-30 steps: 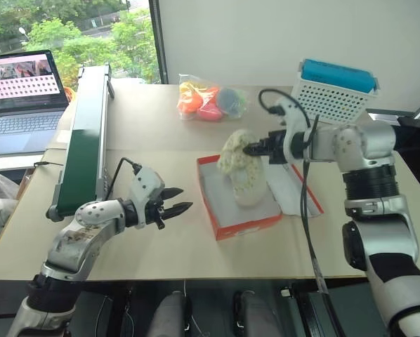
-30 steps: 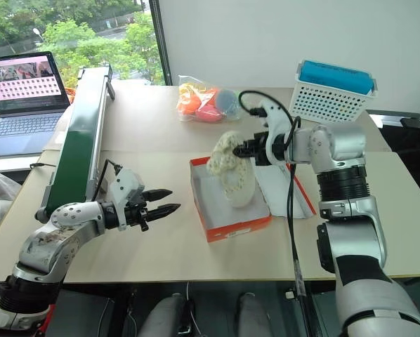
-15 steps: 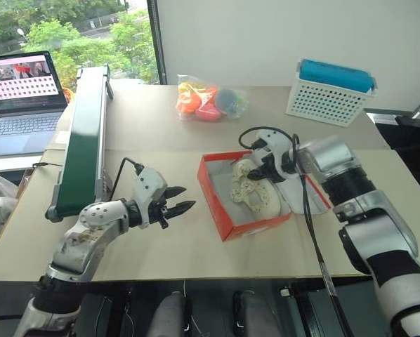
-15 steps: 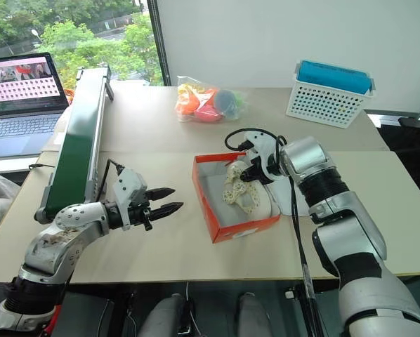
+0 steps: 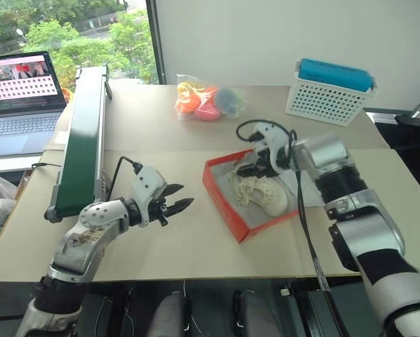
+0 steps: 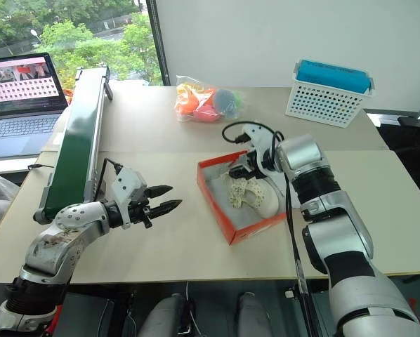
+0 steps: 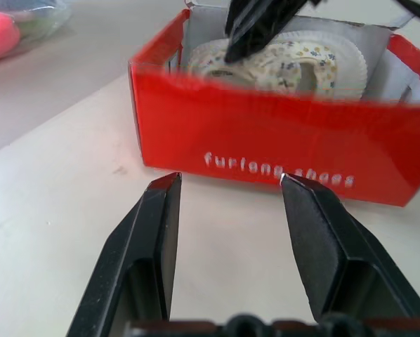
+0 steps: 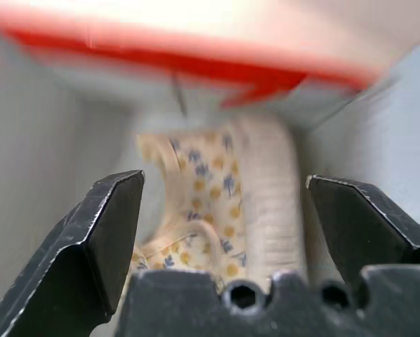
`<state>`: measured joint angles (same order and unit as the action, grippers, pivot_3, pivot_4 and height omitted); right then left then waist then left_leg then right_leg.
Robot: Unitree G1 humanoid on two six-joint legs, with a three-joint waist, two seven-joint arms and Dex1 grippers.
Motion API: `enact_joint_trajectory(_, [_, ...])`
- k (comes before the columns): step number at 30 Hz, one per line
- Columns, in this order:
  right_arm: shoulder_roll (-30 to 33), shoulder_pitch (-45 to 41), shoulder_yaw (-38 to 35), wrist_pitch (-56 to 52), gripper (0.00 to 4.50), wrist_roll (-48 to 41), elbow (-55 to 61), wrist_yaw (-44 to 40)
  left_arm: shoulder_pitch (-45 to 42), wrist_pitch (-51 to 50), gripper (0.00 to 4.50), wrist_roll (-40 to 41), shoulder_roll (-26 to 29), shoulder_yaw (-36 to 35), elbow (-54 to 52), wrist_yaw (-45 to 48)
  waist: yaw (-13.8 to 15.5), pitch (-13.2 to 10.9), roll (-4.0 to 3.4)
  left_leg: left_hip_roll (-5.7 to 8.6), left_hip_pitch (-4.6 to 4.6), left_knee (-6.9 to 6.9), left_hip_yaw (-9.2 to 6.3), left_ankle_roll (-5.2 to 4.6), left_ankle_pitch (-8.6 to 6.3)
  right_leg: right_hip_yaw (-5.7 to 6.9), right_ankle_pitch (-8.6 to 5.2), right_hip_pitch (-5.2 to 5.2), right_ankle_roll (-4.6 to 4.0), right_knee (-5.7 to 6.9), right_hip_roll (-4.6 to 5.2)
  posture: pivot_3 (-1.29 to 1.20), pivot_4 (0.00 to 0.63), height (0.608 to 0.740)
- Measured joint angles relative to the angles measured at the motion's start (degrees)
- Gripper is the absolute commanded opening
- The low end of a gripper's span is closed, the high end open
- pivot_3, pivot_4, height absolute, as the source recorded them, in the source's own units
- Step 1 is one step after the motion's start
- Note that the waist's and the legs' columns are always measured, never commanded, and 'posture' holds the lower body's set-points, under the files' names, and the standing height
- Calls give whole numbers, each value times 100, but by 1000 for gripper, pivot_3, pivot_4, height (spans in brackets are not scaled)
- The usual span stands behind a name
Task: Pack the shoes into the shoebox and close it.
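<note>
The right pincer (image 6: 244, 168) hangs over the far end of the red shoebox (image 6: 227, 223), and its jaws stand wide apart with nothing between them, so it reads as released. Directly beneath its fingertips, inside the box on the white lining, lie the cream lattice shoes (image 6: 251, 196); from the right wrist view a flower-printed insole sits just below and between the two open fingers (image 8: 112, 232). Whether both shoes are in there I cannot tell for sure, as the pale shapes overlap. The left pincer (image 5: 175, 205) hovers over bare table, part open and empty, pointing at the near long wall of the box, which sits just ahead of it. My read: the placing step is at its end, and closing comes next. That calls for the right pincer to lift clear of the rim, then find the lid, seemingly the pale flap at the right side of the box, and fold it over without dragging the box.
</note>
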<state>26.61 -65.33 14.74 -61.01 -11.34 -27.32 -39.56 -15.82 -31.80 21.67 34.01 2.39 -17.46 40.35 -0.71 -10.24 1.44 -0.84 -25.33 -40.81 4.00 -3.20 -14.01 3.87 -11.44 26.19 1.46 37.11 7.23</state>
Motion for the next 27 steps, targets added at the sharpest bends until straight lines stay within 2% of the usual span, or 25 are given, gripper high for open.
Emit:
enact_joint_trajectory(7, [24, 143, -191, -305, 4473, 14, 1372, 353, -266, 200, 2387, -137, -328, -193, 414, -358, 13, 1, 1, 1, 1, -1, -1, 0, 0, 2, 0, -3, 0, 0, 0, 0, 150, 699])
enact_joint_trajectory(10, [77, 763, -254, 250, 4473, 46, 2268, 428, -608, 347, 2387, -277, -816, -604, 982, -1144, 52, 2, 3, 4, -2, -4, -6, -1, 0, 6, 2, -5, 3, -2, 1, 0, 150, 699])
enact_joint_trajectory(12, [189, 1597, -390, 1050, 4473, -12, 3283, 295, -1034, 406, 2387, -486, -1120, -1093, 1504, -2126, 89, 3, 6, 4, -4, -6, -8, -2, -1, 9, 2, -5, 5, -3, 2, 0, 150, 699])
enact_joint_trajectory(15, [279, 2371, -496, 1560, 4473, -144, 4088, 98, -1290, 439, 2387, -757, -1168, -1662, 1935, -3084, 61, 5, 9, 6, -2, -7, -2, -2, -1, 3, 5, -7, 8, -2, 7, 0, 150, 699])
enact_joint_trajectory(18, [356, 3191, -493, 1933, 4500, -187, 4692, 20, -1335, 540, 3139, -1048, -1280, -1960, 2319, -3884, 69, 11, 18, 5, 4, -9, -2, -2, -1, 5, 6, -10, 8, 0, 7, 0, 150, 699])
enact_joint_trajectory(21, [223, 3758, -373, 1991, 4500, -279, 5023, 10, -1330, 538, 4336, -1182, -1320, -2125, 2562, -4255, 75, 12, 20, 3, 5, -11, -4, 0, 0, 6, 7, -10, 5, 1, 6, 0, 150, 699])
enact_joint_trajectory(22, [136, 3876, -351, 1990, 4500, -344, 5071, 10, -1326, 544, 4482, -1244, -1319, -2126, 2578, -4292, 76, 12, 21, 4, 5, -12, -4, 1, 0, 6, 8, -10, 5, 2, 6, 0, 150, 699])
enact_joint_trajectory(27, [-42, 4022, -380, 2020, 4500, -520, 5170, 25, -1307, 554, 4482, -1263, -1321, -2108, 2577, -4309, 90, 16, 27, 4, 5, -11, -4, 2, 1, 7, 8, -10, 5, -1, 6, 0, 150, 699])
